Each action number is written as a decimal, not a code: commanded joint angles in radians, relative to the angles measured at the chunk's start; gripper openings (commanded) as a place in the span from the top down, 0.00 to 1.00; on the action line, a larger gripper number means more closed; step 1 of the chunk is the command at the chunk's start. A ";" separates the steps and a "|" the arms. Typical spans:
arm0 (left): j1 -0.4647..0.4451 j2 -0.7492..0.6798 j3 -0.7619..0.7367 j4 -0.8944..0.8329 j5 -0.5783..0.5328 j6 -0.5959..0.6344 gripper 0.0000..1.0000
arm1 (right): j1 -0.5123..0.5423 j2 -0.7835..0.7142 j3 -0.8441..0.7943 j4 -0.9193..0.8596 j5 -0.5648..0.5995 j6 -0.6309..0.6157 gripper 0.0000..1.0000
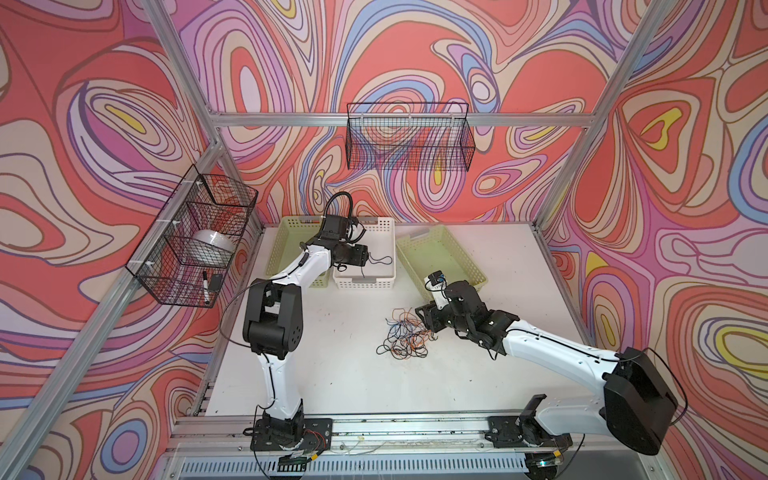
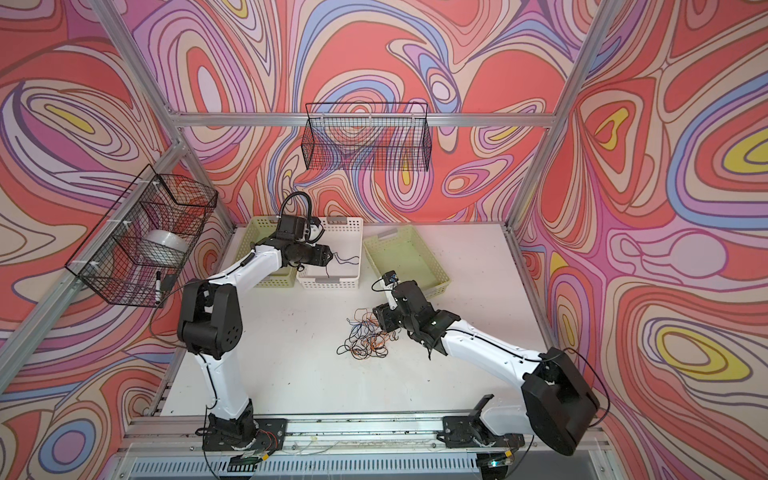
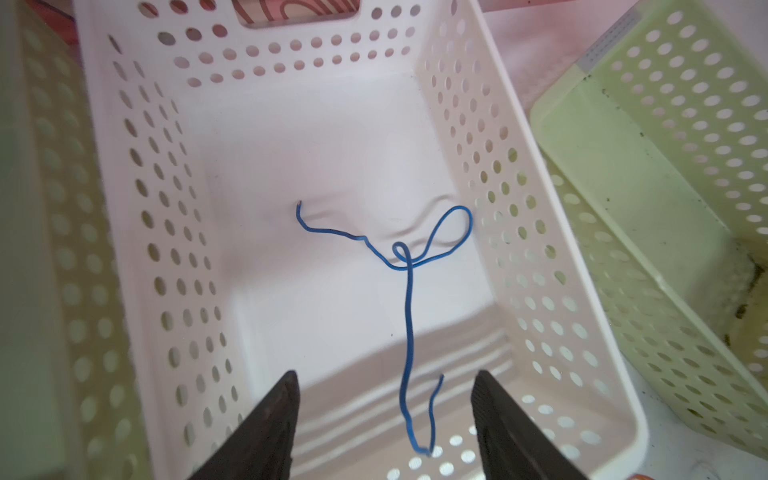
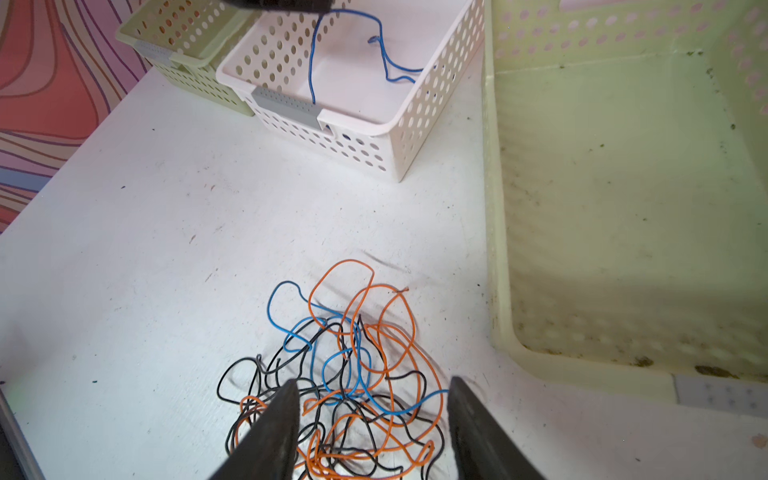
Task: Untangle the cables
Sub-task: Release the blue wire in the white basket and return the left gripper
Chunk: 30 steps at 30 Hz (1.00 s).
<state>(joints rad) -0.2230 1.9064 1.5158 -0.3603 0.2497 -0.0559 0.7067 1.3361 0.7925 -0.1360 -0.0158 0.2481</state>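
Note:
The cables lie as a tangle [image 1: 405,334] [image 2: 365,338] [image 4: 357,357] of orange, blue and black wires on the white table, right of centre. My right gripper [image 1: 420,316] [image 2: 376,318] [image 4: 374,381] hovers just above its right edge, open, with the wires showing between its fingers and nothing gripped. My left gripper [image 1: 368,259] [image 2: 331,255] [image 3: 384,374] is open over the white basket [image 1: 363,284] [image 2: 328,284] [image 3: 166,208] [image 4: 399,137]. A single blue cable [image 1: 380,261] [image 2: 347,259] [image 3: 409,311] [image 4: 312,62] trails into that basket, one bend passing between the open fingers without touching either.
A pale green basket [image 1: 440,257] [image 4: 623,208] stands tilted close behind my right gripper. Another green basket [image 1: 282,249] sits left of the white one, under my left arm. Black wire baskets [image 1: 407,141] hang on the back and left walls.

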 commanded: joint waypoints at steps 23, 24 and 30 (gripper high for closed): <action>-0.399 -0.331 -0.534 0.026 -0.105 -0.922 0.37 | 0.002 -0.058 -0.058 -0.050 0.003 -0.007 0.45; -0.405 -0.316 -0.534 0.043 -0.092 -0.963 0.37 | 0.002 -0.074 -0.070 -0.048 0.006 0.002 0.44; -0.411 -0.274 -0.555 0.080 -0.037 -1.126 0.39 | 0.002 -0.155 -0.127 -0.054 0.027 0.026 0.44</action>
<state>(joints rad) -0.6296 1.6199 0.9829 -0.3153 0.1928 -1.0164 0.7067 1.2163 0.6884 -0.1791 -0.0166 0.2539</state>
